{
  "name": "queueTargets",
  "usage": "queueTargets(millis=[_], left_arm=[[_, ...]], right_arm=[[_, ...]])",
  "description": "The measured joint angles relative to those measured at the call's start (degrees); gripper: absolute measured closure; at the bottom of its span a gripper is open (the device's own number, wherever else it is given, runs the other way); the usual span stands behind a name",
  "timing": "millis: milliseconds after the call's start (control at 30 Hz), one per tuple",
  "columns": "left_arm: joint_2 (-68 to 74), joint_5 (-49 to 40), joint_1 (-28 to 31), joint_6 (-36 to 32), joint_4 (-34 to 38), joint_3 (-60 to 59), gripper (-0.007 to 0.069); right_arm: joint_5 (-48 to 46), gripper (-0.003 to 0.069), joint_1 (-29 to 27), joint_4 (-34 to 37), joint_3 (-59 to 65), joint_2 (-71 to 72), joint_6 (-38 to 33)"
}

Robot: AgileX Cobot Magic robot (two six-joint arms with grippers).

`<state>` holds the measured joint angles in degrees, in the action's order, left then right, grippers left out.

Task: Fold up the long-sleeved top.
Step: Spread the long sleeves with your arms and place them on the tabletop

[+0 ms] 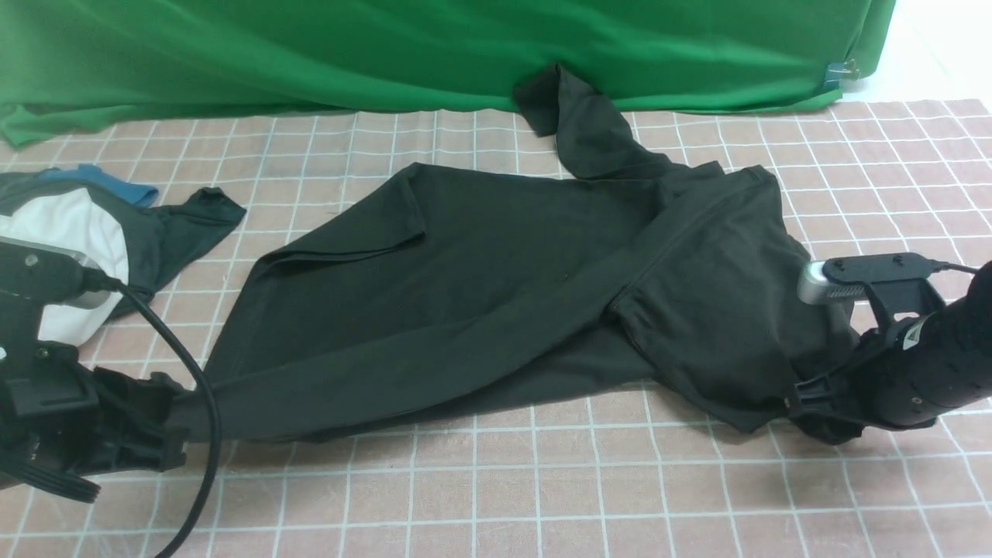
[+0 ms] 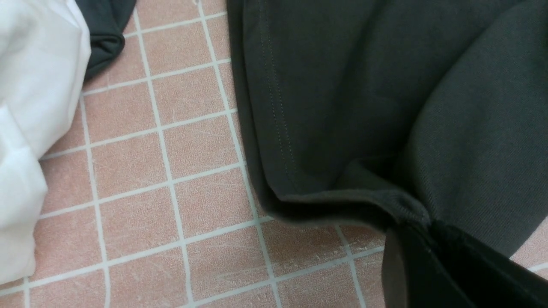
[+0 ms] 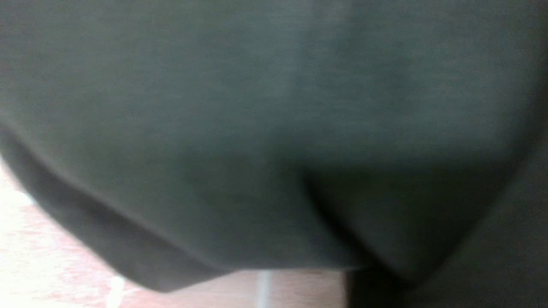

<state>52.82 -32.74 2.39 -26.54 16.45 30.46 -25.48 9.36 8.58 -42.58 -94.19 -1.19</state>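
The long-sleeved top (image 1: 480, 287), a big black knit, lies spread across the middle of the checked table. A fold of the body runs diagonally toward the front left, where my left gripper (image 1: 174, 422) is shut on the hem's corner. In the left wrist view the cloth (image 2: 342, 107) bunches into the closed tips of the left gripper (image 2: 424, 226). One sleeve (image 1: 573, 116) reaches back to the green cloth. My right gripper (image 1: 802, 403) sits at the top's front right edge, half under the fabric. The right wrist view is filled with blurred dark cloth (image 3: 257, 128), which hides the jaws.
A white garment (image 1: 70, 232) and a smaller dark cloth with blue trim (image 1: 178, 225) lie at the far left, close behind my left arm. A green backdrop (image 1: 387, 46) closes off the back. A black cable (image 1: 194, 387) loops by the left arm. Bare pink checked cover (image 1: 542, 480) shows in front.
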Motion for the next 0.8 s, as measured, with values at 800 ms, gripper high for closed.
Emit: queueTargets(millis=[800], left_arm=[[-0.05,-0.73,0.00,0.00,-2.07,1.76,0.0589]], right_arm=[[-43.96,0.0592,12.07,9.15,-4.10,57.80,-6.61]])
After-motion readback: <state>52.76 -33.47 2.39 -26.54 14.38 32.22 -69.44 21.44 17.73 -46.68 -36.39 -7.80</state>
